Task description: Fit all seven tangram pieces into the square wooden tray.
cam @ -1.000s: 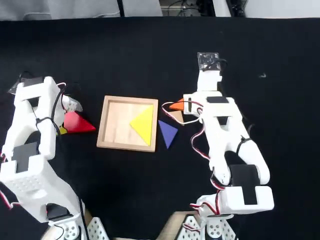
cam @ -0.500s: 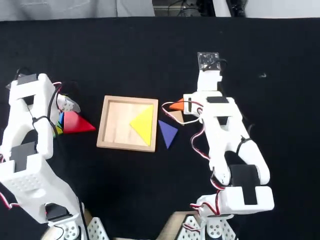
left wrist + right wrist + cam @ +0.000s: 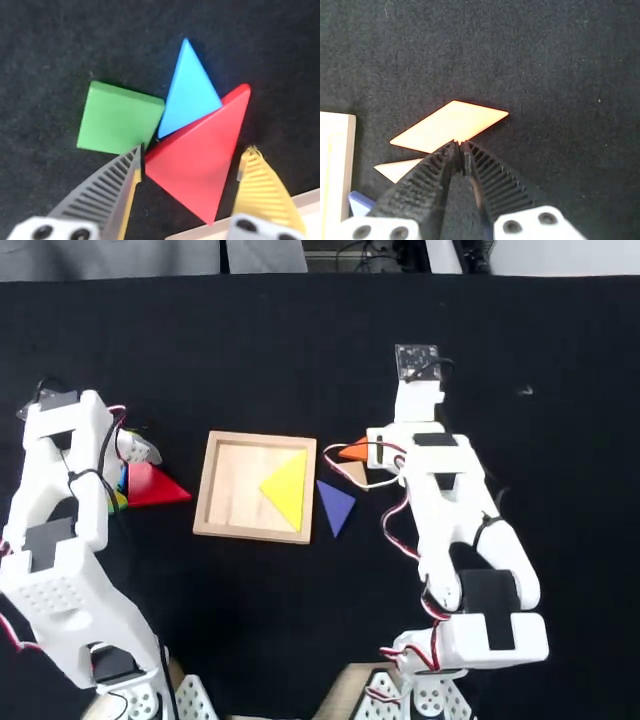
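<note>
Moved: the left arm (image 3: 60, 490) has shifted slightly over its cluster since a second ago, uncovering a strip of light blue beside the red piece. The right arm (image 3: 445, 500), the tray and the other pieces lie as they did.
Pieces, counted: seven in all, with one in the tray and six out on the counter (image 3: 250, 350).
Triangles: five, namely one yellow triangle (image 3: 288, 488), one red triangle (image 3: 197, 170), one dark blue triangle (image 3: 334, 504), one light blue triangle (image 3: 189, 90) and one pale triangle (image 3: 400, 169).
Other shapes: one green square (image 3: 119, 119) and one orange parallelogram (image 3: 451, 125).
Tray: one square wooden tray (image 3: 203, 490) lies between the two arms. The yellow triangle lies inside with its long edge along the wall nearest the right arm, and the rest of the floor is bare.
Edges: the dark blue triangle lies just outside that same wall. The red triangle's tip points at the opposite wall, apart from it. The light blue triangle meets one of the red triangle's shorter edges, and the green square lies just beside them.
Left pincer (image 3: 192, 152): spread wide, with one finger on each side of the red triangle and nothing lifted.
Right pincer (image 3: 458, 145): closed tight, with its tips at the orange parallelogram's edge and the pale triangle just beside.
Open room: wide bare counter lies beyond the tray's far side and on its near side between the arm bases.
</note>
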Motion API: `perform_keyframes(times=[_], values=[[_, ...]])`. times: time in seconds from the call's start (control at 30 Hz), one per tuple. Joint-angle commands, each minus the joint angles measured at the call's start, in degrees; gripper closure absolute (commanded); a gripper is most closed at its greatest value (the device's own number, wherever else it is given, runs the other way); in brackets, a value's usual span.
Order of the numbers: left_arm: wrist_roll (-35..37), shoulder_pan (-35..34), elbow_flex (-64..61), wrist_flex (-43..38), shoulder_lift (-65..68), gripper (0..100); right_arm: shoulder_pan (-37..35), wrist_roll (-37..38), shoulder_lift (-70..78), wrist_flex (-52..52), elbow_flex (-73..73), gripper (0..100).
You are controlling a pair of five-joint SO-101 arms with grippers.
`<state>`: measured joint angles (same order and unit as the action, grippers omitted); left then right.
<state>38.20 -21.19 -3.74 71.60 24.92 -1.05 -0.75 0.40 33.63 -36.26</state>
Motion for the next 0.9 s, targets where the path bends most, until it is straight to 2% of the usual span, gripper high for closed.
perform_keyframes(times=[0.0, 0.27, 0.4, 0.63, 0.87], values=[[-0.70, 0.04, 5.32, 2.02, 3.87, 69, 0.88, 0.62, -0.22, -0.53, 3.30, 98.7], [-0.35, 1.36, 16.04, 14.33, 7.47, 69, 0.88, 0.70, -0.22, -0.53, 3.30, 98.7], [-0.26, 1.89, 17.98, 17.58, 7.82, 69, 0.88, 0.70, -0.22, -0.53, 3.30, 98.7], [7.30, 1.80, 14.81, 17.14, 8.00, 69, 0.88, 0.70, -0.22, -0.53, 3.30, 98.7], [9.58, 1.89, 9.98, 11.08, 8.09, 69, 0.79, 3.25, -0.22, -0.53, 3.30, 98.7]])
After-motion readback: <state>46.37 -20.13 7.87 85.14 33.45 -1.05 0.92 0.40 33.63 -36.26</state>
